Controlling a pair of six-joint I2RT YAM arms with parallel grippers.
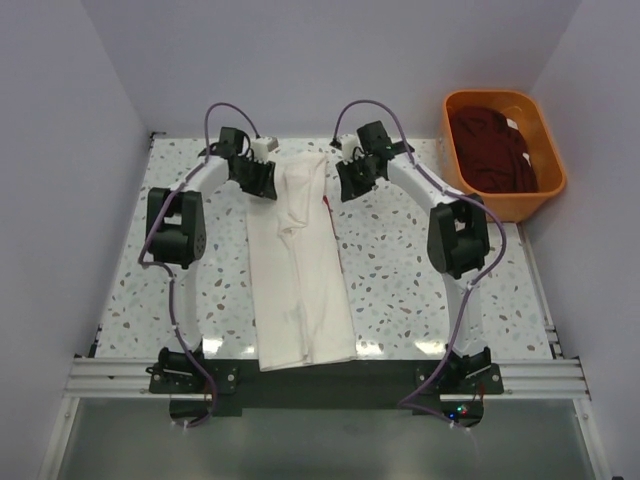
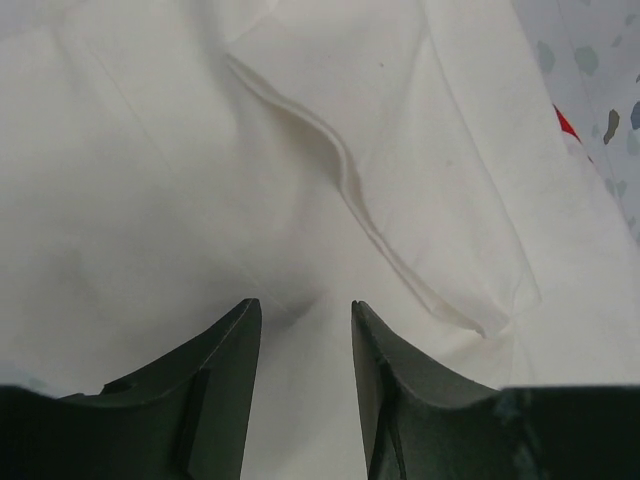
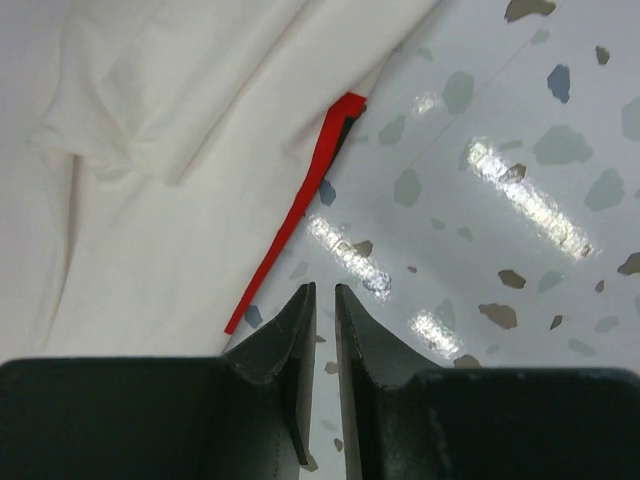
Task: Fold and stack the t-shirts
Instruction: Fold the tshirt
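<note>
- Cream-white cloth t-shirt [image 1: 300, 270], folded lengthwise, lies under the left hand [image 2: 305, 315], whose fingers are apart and empty.
- Right hand [image 3: 325, 295], nearly together and empty, sits beside the shirt's edge.
- Crosswise fold and stacking are not yet done; the crumpled dark maroon t-shirt [image 1: 495, 150] waits beyond the right hand.

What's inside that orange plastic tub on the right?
A crumpled dark maroon cloth shirt fills the orange plastic tub. Anything lying beneath it, and the tub's floor, is covered and cannot be seen.
</note>
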